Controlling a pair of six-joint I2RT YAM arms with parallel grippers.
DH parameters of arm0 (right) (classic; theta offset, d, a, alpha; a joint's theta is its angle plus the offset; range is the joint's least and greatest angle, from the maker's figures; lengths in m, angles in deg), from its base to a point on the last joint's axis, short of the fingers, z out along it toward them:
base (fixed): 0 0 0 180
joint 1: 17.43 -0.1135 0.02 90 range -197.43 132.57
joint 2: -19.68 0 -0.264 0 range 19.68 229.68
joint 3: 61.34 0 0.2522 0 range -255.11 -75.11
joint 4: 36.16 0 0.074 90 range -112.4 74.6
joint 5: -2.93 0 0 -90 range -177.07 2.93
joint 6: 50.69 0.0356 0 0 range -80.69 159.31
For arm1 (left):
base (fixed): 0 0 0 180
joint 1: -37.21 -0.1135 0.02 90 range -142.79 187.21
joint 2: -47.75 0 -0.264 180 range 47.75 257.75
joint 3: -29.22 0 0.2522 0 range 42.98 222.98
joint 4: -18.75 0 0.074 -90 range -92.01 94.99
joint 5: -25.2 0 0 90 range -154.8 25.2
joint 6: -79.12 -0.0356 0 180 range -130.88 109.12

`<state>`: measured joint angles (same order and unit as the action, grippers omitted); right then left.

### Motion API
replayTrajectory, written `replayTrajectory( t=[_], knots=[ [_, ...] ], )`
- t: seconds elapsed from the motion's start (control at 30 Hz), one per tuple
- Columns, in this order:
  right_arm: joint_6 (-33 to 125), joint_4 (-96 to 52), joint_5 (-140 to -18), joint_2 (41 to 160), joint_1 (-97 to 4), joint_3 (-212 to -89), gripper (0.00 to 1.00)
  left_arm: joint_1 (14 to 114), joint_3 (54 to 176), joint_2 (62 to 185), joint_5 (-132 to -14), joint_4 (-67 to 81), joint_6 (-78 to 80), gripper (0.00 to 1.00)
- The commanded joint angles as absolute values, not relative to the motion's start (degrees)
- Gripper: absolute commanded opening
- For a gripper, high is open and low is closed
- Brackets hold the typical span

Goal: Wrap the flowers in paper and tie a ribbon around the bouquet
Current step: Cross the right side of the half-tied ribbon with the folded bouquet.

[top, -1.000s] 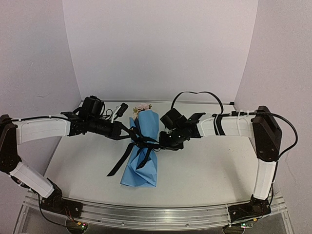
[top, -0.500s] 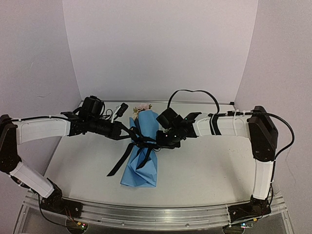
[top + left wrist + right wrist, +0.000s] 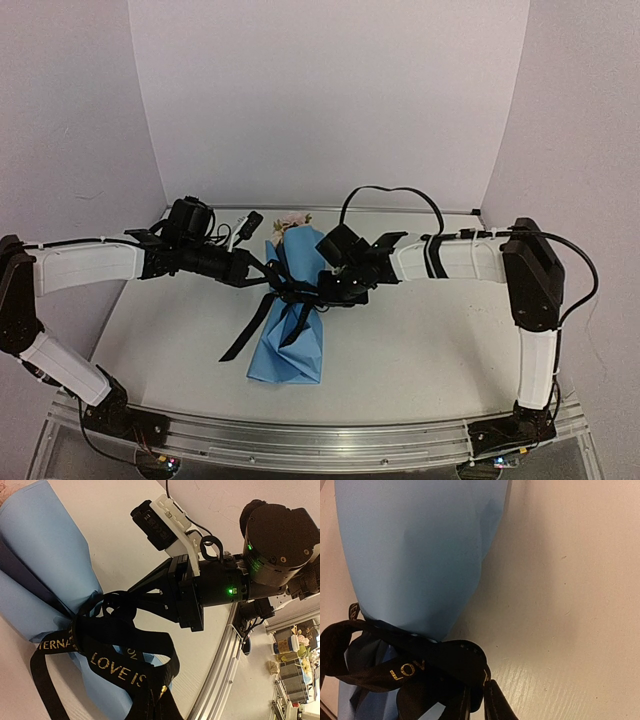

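White tabletop filling the floor of the booth, and a plain pale wall right behind it, side panels folding in at left and right. Soft, even light with a faint lilac cast. Metal rail along the near edge. Past it, blurred cluttered shelving.

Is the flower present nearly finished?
Nearly. Done: the flowers are rolled in the blue paper, and the black ribbon goes round its middle. In hand: the left tool pinches the ribbon and the right tool sits at the knot. Left: pull the knot snug, then let go.
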<state>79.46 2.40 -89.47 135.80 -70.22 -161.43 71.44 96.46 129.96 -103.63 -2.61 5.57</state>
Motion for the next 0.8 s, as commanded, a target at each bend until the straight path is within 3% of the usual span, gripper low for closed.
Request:
replayTrajectory(
  t=[0.0,0.5,0.77],
  knots=[
    [78.9,3.9,-92.0,135.5,-71.1,-164.5,0.1,71.6,97.1,128.7,-103.6,-2.6,4.9,0.0],
    [80.6,6.8,-93.6,132.0,-73.7,-165.6,0.01,71.6,96.3,128.2,-103.6,-2.0,5.1,0.0],
    [80.4,8.0,-94.3,131.3,-74.7,-166.7,0.01,71.6,95.9,127.6,-103.5,-1.9,5.4,0.0]
  ],
)
